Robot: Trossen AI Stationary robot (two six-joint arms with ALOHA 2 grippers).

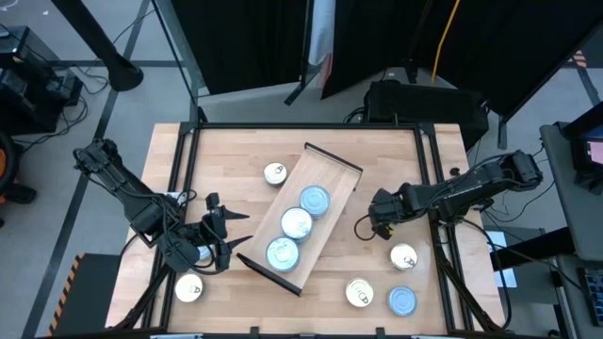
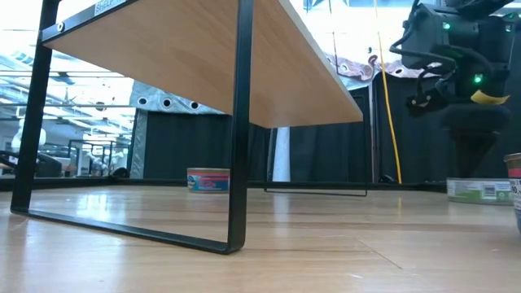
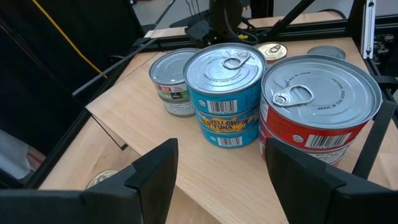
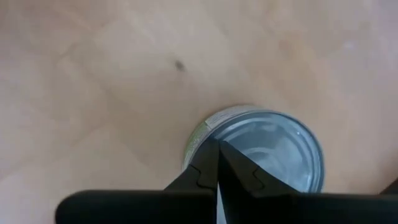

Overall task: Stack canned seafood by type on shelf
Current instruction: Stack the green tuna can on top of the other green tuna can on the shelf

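While empty, left end effector (image 1: 229,232) gapes; right end effector (image 1: 366,226) pinched closed.

Three stacks of tins (image 1: 296,224) line the slanted shelf (image 1: 332,174); the left claw (image 1: 226,234) hovers beside it.

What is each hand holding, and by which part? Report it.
Nothing. The left hand is open beside the shelf, facing its tins. The right hand is shut and empty above a tin.
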